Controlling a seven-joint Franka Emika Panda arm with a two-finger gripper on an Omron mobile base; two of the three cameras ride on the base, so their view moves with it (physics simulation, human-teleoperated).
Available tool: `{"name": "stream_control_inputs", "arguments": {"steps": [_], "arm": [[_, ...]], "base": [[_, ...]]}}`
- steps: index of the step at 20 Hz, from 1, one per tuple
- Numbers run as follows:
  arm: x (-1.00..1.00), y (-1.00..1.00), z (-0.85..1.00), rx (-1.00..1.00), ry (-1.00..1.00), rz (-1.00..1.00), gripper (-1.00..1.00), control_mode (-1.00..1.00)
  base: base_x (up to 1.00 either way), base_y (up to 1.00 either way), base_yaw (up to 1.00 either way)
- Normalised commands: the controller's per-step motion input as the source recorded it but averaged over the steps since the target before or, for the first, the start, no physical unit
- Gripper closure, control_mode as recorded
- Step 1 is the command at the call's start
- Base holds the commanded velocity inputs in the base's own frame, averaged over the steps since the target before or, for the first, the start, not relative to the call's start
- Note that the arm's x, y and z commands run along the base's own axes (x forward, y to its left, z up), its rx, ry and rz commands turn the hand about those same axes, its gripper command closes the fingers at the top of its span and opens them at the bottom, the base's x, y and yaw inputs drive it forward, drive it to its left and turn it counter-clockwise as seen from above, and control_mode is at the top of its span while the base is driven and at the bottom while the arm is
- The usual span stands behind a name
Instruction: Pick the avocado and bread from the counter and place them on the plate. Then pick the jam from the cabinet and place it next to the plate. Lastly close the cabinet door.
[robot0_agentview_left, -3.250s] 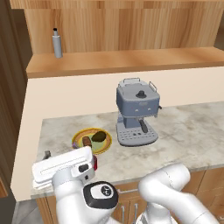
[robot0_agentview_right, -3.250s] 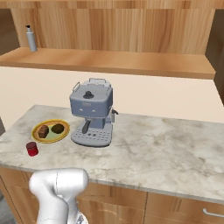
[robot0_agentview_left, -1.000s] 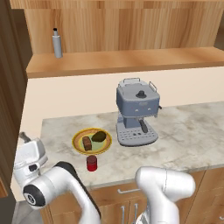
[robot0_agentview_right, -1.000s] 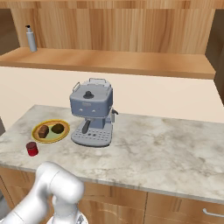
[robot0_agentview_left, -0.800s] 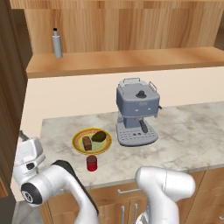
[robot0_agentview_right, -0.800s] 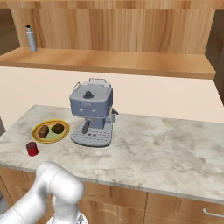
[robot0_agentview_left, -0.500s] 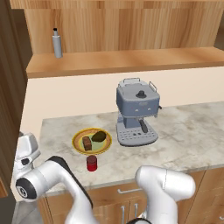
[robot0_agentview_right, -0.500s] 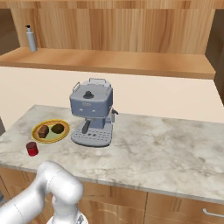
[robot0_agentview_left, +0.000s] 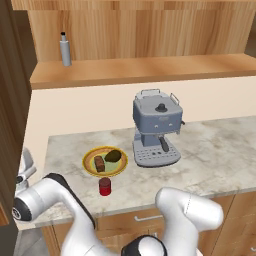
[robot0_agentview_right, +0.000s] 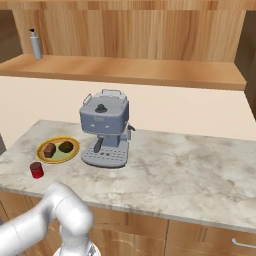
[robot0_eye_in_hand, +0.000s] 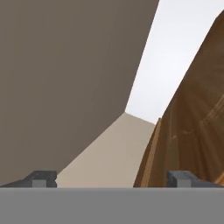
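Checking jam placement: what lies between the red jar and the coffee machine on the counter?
Only bare counter: in the right base view nothing stands between the jar and the coffee machine. The plate, holding bread and avocado, sits just behind that stretch.

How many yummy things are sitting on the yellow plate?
2. The bread lies on the left side of the plate and the avocado on the right, seen from the left base view.
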Motion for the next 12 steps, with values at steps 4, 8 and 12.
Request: {"name": "stream_control_inputs", "arguments": {"steps": [4, 8, 12], "arm": [[0.11, 0.12, 0.32, 0.07, -0.12, 0.00, -1.00, -1.00], [0.05, 0.02, 0.37, 0.11, -0.14, 0.00, -1.00, -1.00], [0.00, 0.00, 0.53, 0.18, -0.19, 0.00, -1.00, -1.00]], "base": [[0.00, 0.00, 0.00], [0.00, 0.00, 0.00], [0.00, 0.00, 0.00]]}}
